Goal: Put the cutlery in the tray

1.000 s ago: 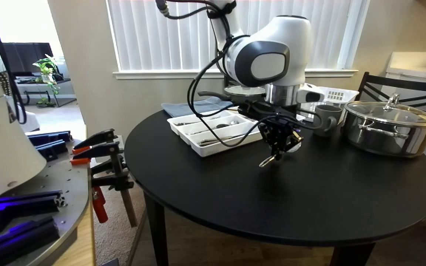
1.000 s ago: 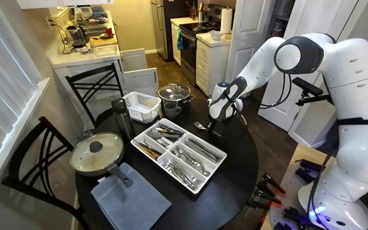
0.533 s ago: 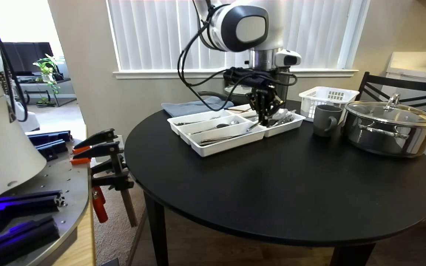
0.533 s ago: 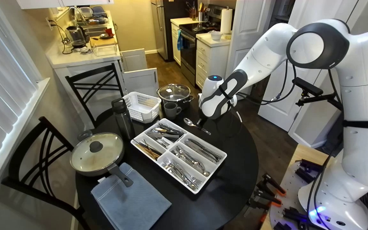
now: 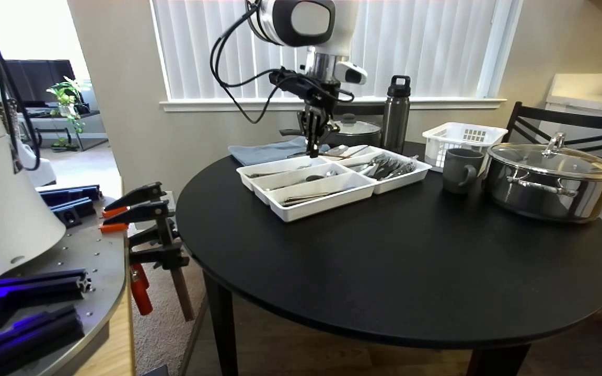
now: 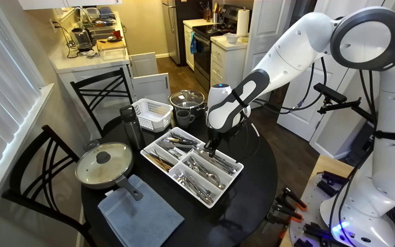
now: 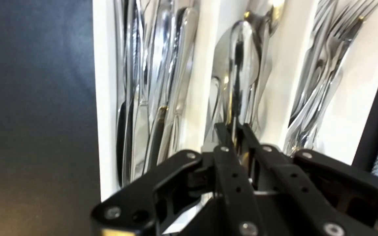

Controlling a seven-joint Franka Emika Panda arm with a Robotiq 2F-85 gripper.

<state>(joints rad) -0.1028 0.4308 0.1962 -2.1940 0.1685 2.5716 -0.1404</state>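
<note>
In an exterior view, your end effector [image 5: 313, 152] is hanging over the white tray [image 5: 332, 198], with the bowl of a spoon [image 5: 337, 150] poking out beside it. The mug [image 5: 460, 169] and pot [image 5: 552, 190] sit well off to one side of it, so I doubt they'd get bumped.

In an exterior view, the pan [image 6: 106, 161] and bottle [image 6: 132, 128] stand across the tray from your end effector, so the arm [image 6: 279, 73] can come in without crossing them, I'd guess.

Wrist view's the useful one: you're clamped on the spoon by its handle [image 7: 238, 72], which lines up with the compartment [image 7: 230, 13] right below. That's the one with the other spoons [image 7: 221, 54]; knives [image 7: 159, 65] are left of the end effector, forks [image 7: 335, 44] right, so sorting by kind looks like the idea. Next you'd probably lower and let go. Watch it doesn't end up propped on a divider [image 7: 198, 108].
</note>
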